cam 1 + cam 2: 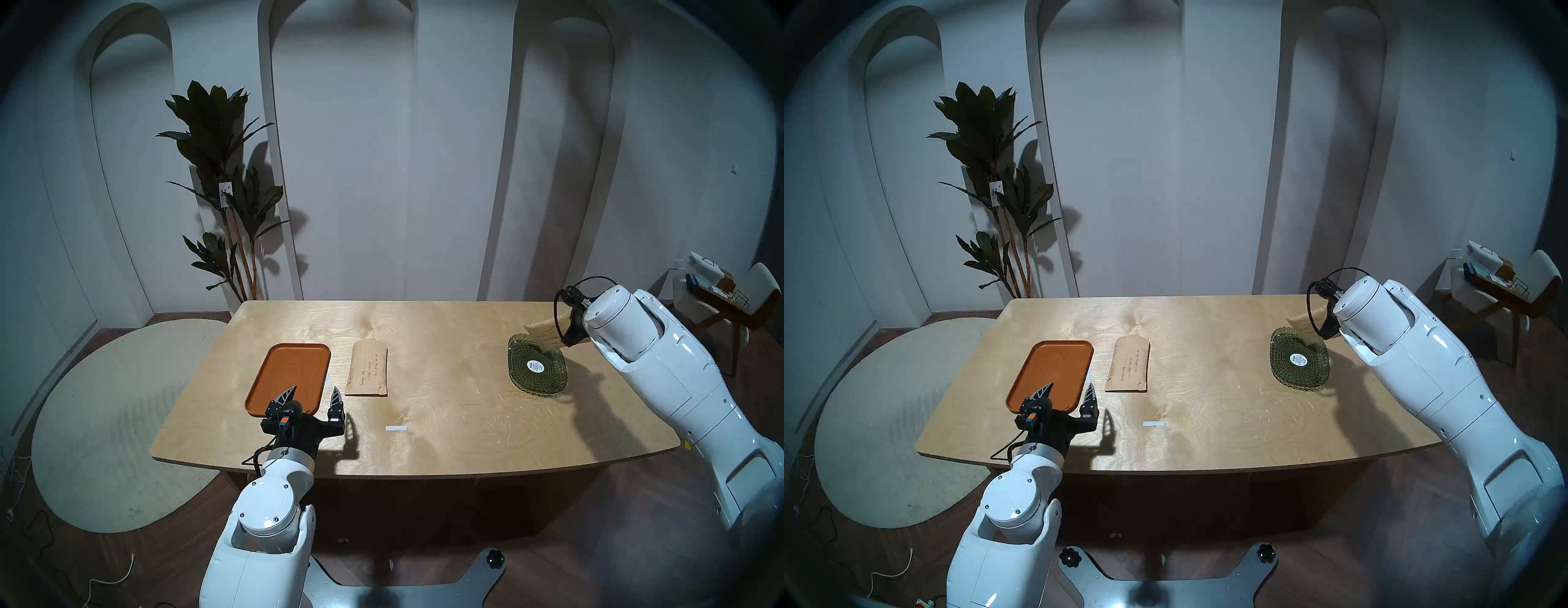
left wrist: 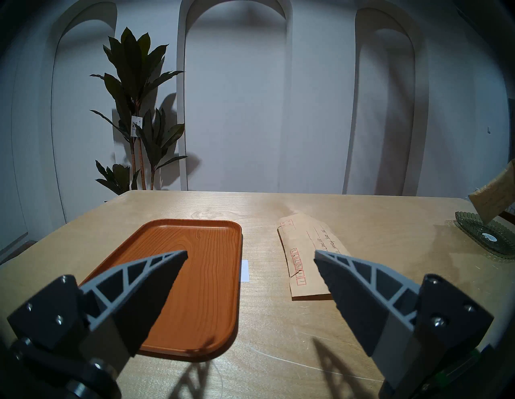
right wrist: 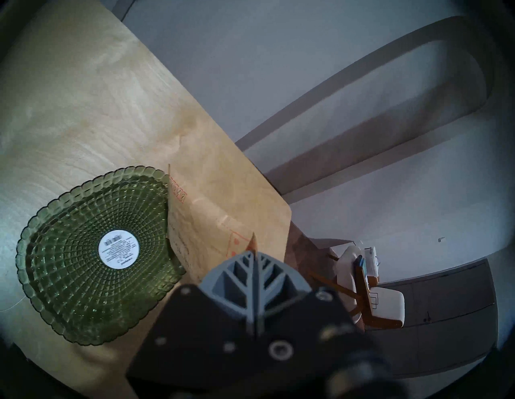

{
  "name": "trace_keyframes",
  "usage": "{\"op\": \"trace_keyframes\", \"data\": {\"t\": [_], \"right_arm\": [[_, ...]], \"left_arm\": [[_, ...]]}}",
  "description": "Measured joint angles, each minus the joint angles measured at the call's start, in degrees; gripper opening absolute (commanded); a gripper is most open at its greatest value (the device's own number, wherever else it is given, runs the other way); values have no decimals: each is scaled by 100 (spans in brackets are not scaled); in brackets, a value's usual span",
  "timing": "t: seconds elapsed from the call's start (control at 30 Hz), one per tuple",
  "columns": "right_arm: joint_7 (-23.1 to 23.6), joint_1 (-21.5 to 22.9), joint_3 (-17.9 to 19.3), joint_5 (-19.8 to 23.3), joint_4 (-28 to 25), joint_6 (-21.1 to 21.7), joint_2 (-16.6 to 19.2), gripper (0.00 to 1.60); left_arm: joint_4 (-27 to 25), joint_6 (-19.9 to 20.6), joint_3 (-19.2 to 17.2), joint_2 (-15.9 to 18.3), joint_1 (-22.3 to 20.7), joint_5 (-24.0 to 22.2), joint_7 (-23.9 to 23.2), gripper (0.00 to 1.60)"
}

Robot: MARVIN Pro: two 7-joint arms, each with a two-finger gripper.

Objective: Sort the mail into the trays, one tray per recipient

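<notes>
At the lower middle of the right wrist view, the right claw [image 3: 254,252] is clenched on the corner of one tan envelope [image 3: 195,223], whose lower end dips at a tilt against the rim of the green glass dish [image 3: 83,301], so this letter looks nearly delivered but not let go. In the head view's lower left, the left claw [image 1: 312,395] hangs released and empty over the near end of the bare orange tray [image 1: 292,365]. The second envelope [image 1: 368,369] lies flat on the worktop [image 1: 445,407] just right of that tray (untouched, I judge), so it remains to be sorted.
</notes>
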Motion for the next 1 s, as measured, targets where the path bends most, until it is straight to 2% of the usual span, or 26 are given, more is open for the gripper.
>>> {"op": "trace_keyframes", "data": {"t": [0.37,1.0], "right_arm": [[-7,-156,-115,79,269,-166,-124,0],[6,-386,-248,112,34,-264,-38,0]], "left_arm": [[-2,0,0,0,0,0,0,160],[-2,0,0,0,0,0,0,160]]}}
